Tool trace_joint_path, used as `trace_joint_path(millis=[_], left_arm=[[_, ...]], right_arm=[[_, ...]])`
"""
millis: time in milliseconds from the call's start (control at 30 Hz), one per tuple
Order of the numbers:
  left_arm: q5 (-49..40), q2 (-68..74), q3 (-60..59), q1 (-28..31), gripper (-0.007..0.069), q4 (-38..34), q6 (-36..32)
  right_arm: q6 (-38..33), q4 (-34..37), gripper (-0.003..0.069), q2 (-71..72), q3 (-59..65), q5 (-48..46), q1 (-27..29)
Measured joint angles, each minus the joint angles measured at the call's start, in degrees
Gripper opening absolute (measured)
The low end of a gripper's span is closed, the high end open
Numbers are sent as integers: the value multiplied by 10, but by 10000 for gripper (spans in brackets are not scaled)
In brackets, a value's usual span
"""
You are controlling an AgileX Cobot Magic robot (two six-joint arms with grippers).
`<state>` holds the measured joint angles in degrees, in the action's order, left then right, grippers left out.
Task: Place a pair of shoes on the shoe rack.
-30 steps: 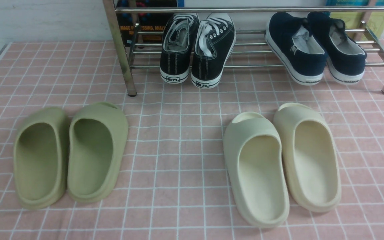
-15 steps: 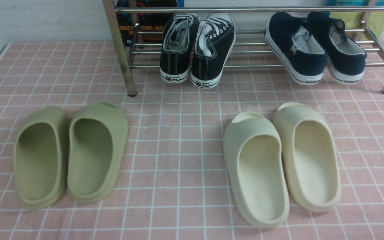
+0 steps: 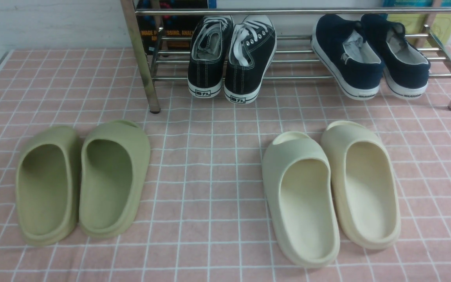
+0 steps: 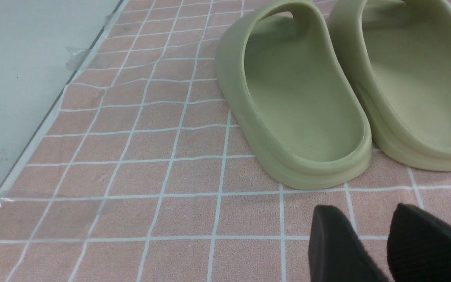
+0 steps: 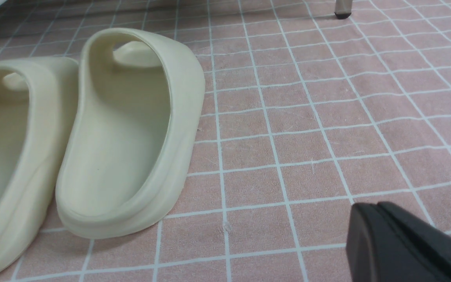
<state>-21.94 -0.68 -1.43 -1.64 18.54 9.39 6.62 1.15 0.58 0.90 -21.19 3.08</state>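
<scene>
The pair of shoes, navy canvas slip-ons with white soles, rests on the right end of the shoe rack's low bars, heels toward me: one shoe [image 3: 347,58] and its mate [image 3: 403,55] side by side. The shoe rack [image 3: 288,11] of shiny metal tubes spans the far side of the table. My left gripper [image 4: 366,219] hovers low over the pink cloth just on the near side of a green slide, open, with only cloth showing between its black fingers. My right gripper [image 5: 378,209] is shut and empty, low over the cloth beside a cream slide. Neither gripper is near the navy shoes.
Black lace-up sneakers [image 3: 229,58] sit on the rack's left part. Olive-green slides [image 3: 80,180] lie front left, cream slides [image 3: 331,192] front right, on a pink checked cloth [image 3: 210,156]. The cloth's taped edge [image 4: 33,137] runs along the left. A rack foot [image 5: 342,15] stands ahead of my right gripper.
</scene>
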Motion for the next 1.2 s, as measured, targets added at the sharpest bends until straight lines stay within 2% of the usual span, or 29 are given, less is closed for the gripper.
trace_joint_path(millis=[1200], left_arm=[[0,0,0,0,239,0,0]], right_arm=[[1,0,0,0,0,-1,0]])
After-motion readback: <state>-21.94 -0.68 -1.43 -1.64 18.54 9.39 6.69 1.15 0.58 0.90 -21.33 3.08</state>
